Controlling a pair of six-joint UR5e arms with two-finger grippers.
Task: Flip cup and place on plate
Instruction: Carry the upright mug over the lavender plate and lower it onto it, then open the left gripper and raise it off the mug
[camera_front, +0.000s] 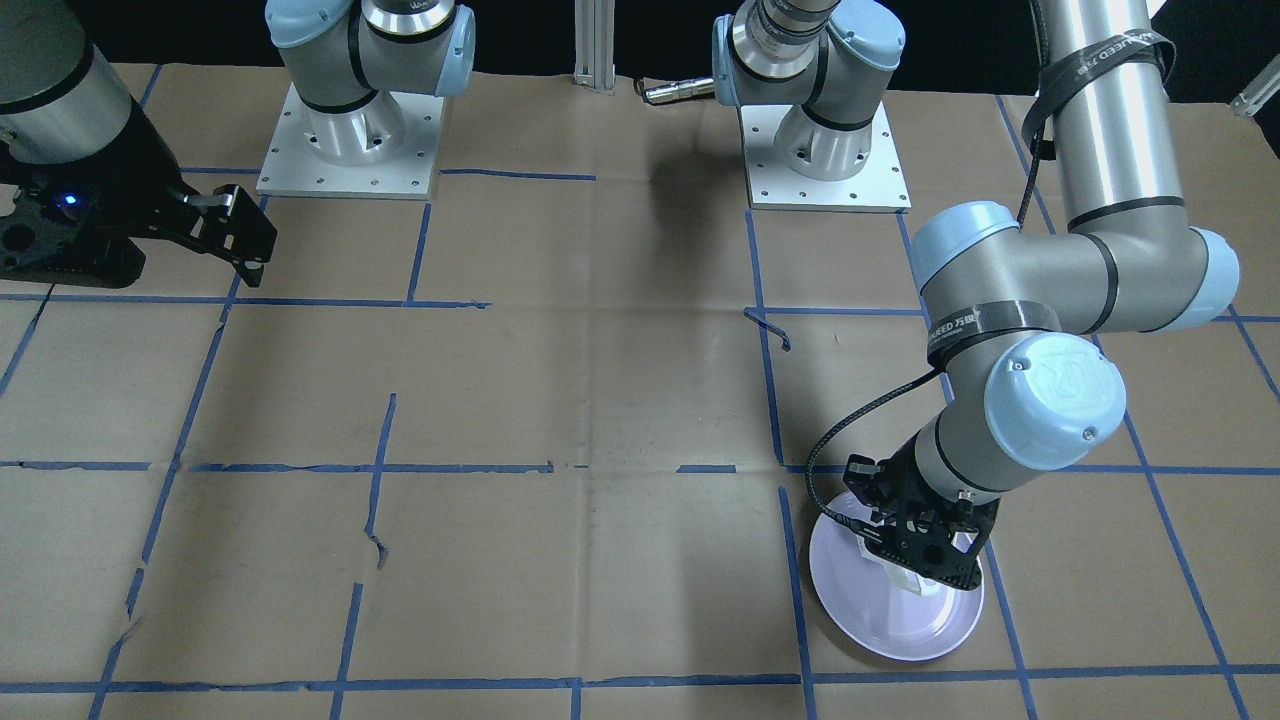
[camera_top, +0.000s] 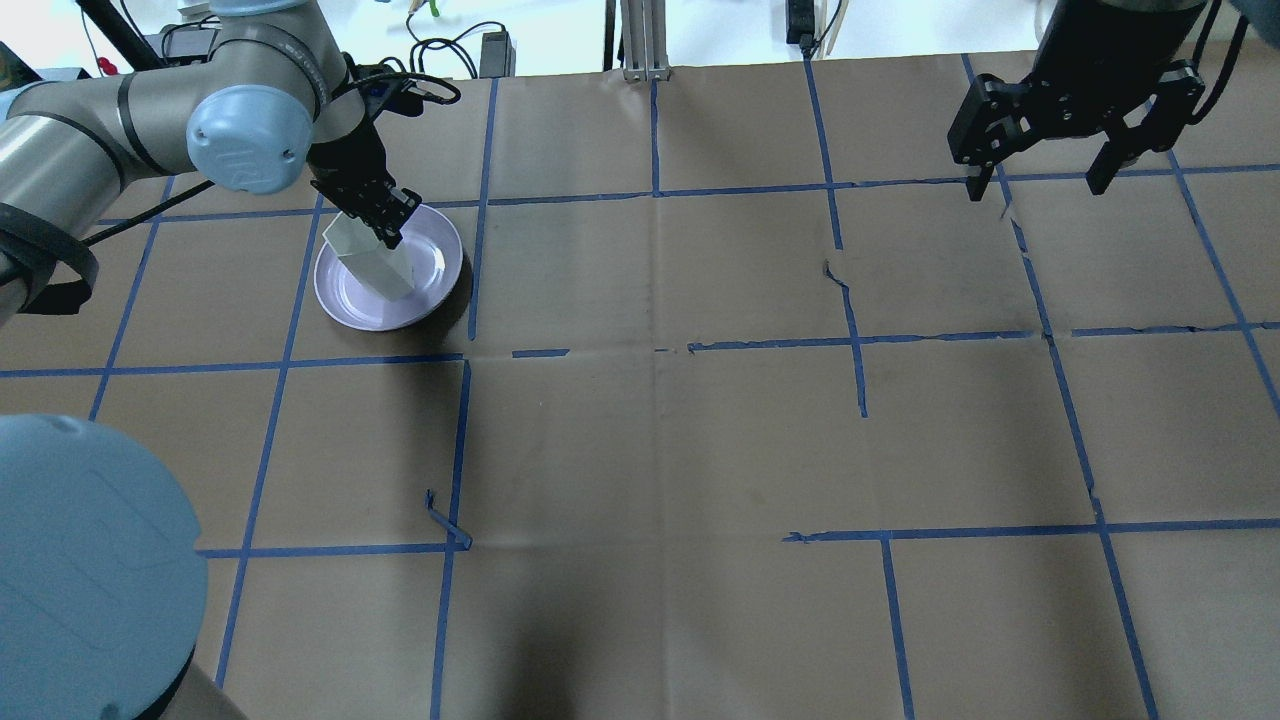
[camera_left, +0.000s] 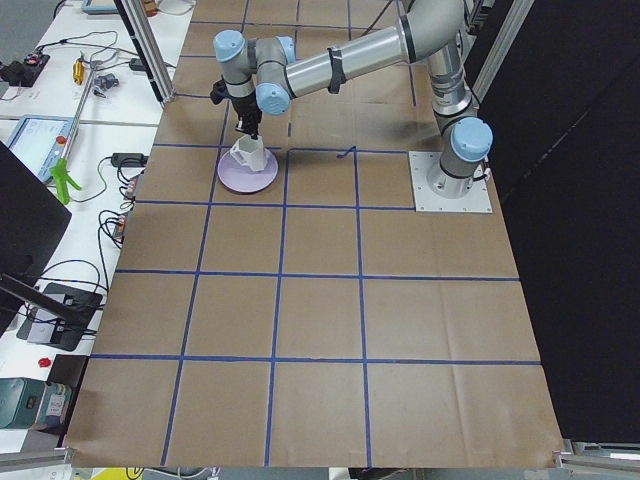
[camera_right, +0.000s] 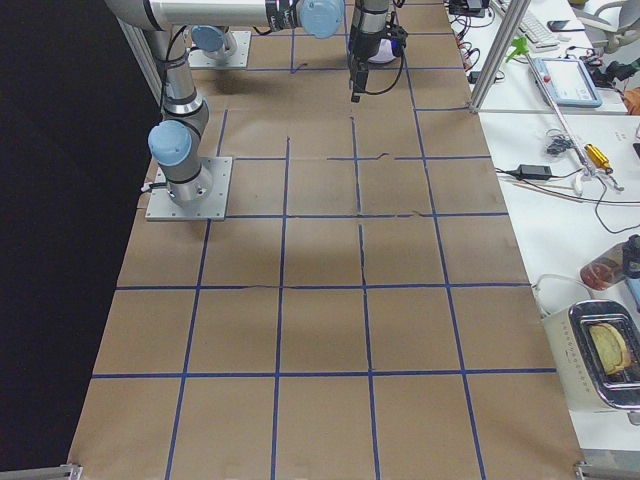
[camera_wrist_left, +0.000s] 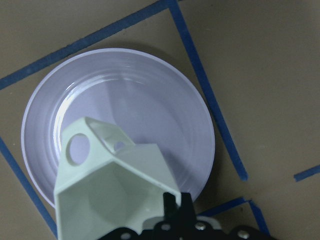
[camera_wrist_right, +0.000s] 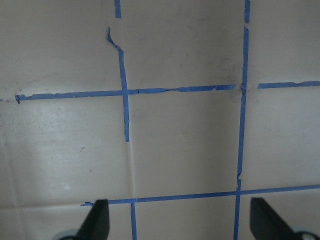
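Overhead exterior: the left claw (camera_top: 388, 222) is clamped on the rim wall of the cup (camera_top: 365, 268). The cup sits tilted within the raised edge of the plate (camera_top: 437, 262); contact is unclear. The right claw (camera_top: 1038, 185) hovers, fingers apart, well away over bare worktop (camera_top: 650, 450).

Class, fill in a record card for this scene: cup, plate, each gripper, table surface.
cup: white, faceted, tilted, mouth towards the left wrist camera, over the plate; contact unclear
plate: lavender, flat on the table
left gripper: shut on the cup's rim
right gripper: open, empty, far from the plate
table: brown paper, blue tape grid
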